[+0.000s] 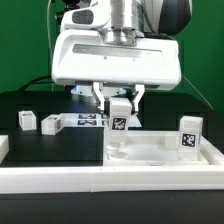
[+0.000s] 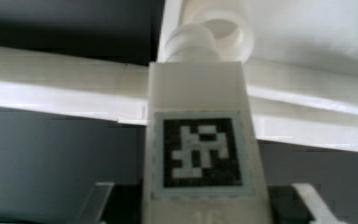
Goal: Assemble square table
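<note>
My gripper (image 1: 119, 106) is shut on a white leg (image 1: 119, 122) with a black-and-white tag, holding it upright over the near left corner of the square table slab (image 1: 150, 152). The leg's lower end sits at or just above the slab surface. I cannot tell whether they touch. In the wrist view the held leg (image 2: 199, 140) runs out from the gripper (image 2: 202, 208), and its rounded screw end (image 2: 206, 45) points at the white slab (image 2: 318, 110). Another tagged leg (image 1: 190, 136) stands upright on the slab at the exterior view's right.
Two loose white legs (image 1: 26, 121) (image 1: 52, 124) lie on the black table at the exterior view's left. The marker board (image 1: 86, 122) lies behind them, near the gripper. A long white border rail (image 1: 100, 182) runs along the front.
</note>
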Action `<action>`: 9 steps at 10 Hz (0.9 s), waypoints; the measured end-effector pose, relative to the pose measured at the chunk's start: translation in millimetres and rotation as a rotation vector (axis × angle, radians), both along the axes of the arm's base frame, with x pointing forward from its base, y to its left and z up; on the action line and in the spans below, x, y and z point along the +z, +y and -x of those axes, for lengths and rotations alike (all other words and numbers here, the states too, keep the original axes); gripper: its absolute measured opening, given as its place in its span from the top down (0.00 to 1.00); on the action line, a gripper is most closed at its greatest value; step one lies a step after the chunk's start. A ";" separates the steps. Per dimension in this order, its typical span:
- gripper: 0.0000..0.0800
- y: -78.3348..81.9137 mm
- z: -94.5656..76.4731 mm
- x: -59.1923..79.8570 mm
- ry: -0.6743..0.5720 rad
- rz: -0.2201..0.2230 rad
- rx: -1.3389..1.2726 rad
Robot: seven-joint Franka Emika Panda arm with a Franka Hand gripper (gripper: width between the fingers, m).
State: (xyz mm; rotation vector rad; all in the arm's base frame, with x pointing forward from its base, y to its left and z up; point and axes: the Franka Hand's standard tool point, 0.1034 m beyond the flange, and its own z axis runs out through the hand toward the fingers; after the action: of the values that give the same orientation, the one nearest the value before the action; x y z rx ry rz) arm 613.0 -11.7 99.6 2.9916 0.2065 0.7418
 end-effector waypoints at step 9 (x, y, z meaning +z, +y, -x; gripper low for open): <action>0.64 5.2 1.6 -5.6 0.025 -0.021 0.003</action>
State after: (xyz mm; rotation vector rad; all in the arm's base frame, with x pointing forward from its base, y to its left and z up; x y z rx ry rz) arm 611.3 -6.5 94.0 3.0218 0.2064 0.7120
